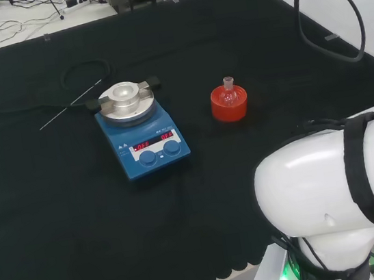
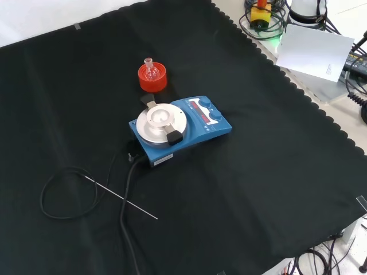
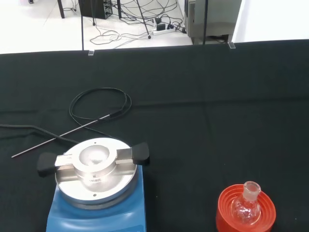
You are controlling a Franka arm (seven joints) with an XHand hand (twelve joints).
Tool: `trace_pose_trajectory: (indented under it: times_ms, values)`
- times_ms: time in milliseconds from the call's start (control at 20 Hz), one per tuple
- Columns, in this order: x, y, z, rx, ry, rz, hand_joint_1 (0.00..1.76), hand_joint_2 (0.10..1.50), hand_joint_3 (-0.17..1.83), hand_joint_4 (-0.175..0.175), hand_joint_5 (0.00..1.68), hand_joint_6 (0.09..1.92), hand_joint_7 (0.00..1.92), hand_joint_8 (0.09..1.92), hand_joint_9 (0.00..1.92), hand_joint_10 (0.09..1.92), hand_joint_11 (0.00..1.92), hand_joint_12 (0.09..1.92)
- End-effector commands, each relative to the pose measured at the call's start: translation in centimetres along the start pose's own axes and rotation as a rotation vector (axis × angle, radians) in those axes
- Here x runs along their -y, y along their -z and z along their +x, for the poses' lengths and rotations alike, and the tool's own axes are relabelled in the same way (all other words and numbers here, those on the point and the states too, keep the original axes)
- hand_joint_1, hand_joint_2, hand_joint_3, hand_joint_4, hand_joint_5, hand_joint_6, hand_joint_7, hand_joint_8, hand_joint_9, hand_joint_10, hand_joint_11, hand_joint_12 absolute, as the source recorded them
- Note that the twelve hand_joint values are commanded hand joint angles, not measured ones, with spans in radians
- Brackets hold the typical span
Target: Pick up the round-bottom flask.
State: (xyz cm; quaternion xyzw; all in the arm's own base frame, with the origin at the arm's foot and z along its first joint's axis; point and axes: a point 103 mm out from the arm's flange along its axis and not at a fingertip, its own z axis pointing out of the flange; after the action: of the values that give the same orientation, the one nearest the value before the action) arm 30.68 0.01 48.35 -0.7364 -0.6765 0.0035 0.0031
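Here, in the head view, the round-bottom flask (image 1: 229,90) of clear glass stands upright in a red ribbed stand (image 1: 229,104) on the surface (image 1: 59,219), which is covered with black cloth. Its short neck points up. To the left of the stand, apart from it, is a blue stirrer plate (image 1: 144,140) with a round metal top (image 1: 125,102) and two blue knobs at its near edge. A thin metal probe (image 1: 72,104) lies behind the plate to the left, joined to a black cable (image 1: 82,74) that makes a loop. The big white link (image 1: 336,175) of the arm is at the lower right of this view. The hand is not holding the flask; its state otherwise I cannot tell.

In the front view, the flask (image 2: 151,72) in its red stand (image 2: 152,78) is higher than the blue plate (image 2: 180,129), near it but not touching. The metal top (image 2: 161,121) carries a black clamp piece. The probe (image 2: 120,197) lies lower left on the cloth, and the cable (image 2: 69,192) curls in a loop beside it.

In the wrist view, the flask (image 3: 246,206) sits in the middle of the stand (image 3: 246,210), with the round body low inside the red ring and the neck upright. The plate (image 3: 96,212) with its metal top (image 3: 95,169) is well beside it, and the probe (image 3: 63,135) and the cable loop (image 3: 99,104) lie beyond the plate.
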Motion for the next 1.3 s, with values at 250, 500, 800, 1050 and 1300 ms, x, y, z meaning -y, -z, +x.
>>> trace_pose_trajectory:
  times_ms: [250,500,800,1050,1300]
  values:
    - [0.0,-0.2,0.9,0.02,-0.009,-0.016,0.26,1.16,0.42,-0.03,0.38,0.42,0.08,0.62,0.21,0.71,0.0,1.42]
    - [-0.5,-0.4,0.3,0.023,-0.036,0.003,0.26,1.17,0.39,-0.03,0.39,0.41,0.08,0.62,0.21,0.71,0.0,1.43]
    - [-2.7,-3.8,-4.1,-0.016,-0.097,0.05,0.27,1.18,0.35,-0.03,0.4,0.39,0.09,0.63,0.22,0.72,0.0,1.44]
    - [-4.1,-7.3,-7.8,-0.048,-0.159,0.084,0.28,1.18,0.34,-0.03,0.4,0.38,0.09,0.63,0.22,0.72,0.01,1.44]
    - [-5.9,-10.6,-10.9,-0.064,-0.204,0.115,0.3,1.18,0.33,-0.033,0.41,0.38,0.1,0.63,0.23,0.72,0.01,1.44]
